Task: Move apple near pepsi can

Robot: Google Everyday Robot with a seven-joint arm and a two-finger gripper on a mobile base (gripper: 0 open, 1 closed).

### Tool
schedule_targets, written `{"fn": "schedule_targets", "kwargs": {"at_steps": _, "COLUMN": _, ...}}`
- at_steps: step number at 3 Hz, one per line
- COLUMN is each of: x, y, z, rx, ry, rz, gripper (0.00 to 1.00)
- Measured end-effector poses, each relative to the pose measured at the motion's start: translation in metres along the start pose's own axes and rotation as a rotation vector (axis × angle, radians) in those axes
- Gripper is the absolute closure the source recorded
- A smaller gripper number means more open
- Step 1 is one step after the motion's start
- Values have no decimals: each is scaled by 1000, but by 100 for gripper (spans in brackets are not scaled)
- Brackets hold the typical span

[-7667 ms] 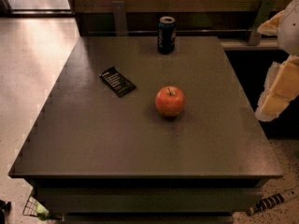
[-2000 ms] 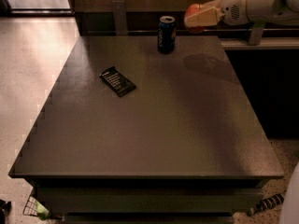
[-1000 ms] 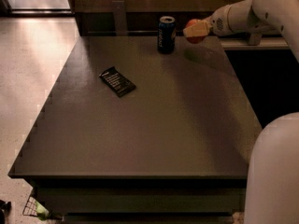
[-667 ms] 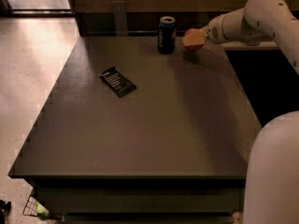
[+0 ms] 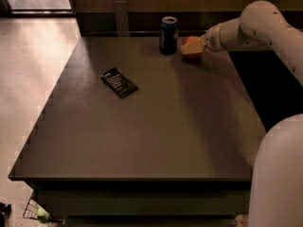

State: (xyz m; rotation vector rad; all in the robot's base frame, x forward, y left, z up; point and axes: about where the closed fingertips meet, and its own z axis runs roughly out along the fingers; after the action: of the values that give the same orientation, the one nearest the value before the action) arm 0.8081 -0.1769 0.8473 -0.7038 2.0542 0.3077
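Note:
The pepsi can (image 5: 168, 34), dark blue with a silver top, stands upright at the far edge of the dark table (image 5: 142, 136). Just to its right, my gripper (image 5: 192, 49) reaches in from the right on a white arm and is around the red-orange apple (image 5: 190, 42), low at the table top. The apple's top and bottom show past the pale fingers. The apple is a short gap from the can.
A flat black rectangular packet (image 5: 119, 82) lies left of the table's middle. A large white part of my arm (image 5: 277, 174) fills the lower right corner. A dark wall and a post (image 5: 121, 15) run behind the table. Light floor lies to the left.
The gripper has carried the apple from the table's middle up to the far right, then down and left, until it sits low beside the can.

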Motion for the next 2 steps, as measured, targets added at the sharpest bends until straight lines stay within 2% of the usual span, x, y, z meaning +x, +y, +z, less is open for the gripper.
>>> {"fn": "schedule_targets", "kwargs": {"at_steps": 2, "x": 2, "y": 3, "z": 5, "rx": -8, "ry": 4, "rz": 0, "gripper": 20}}
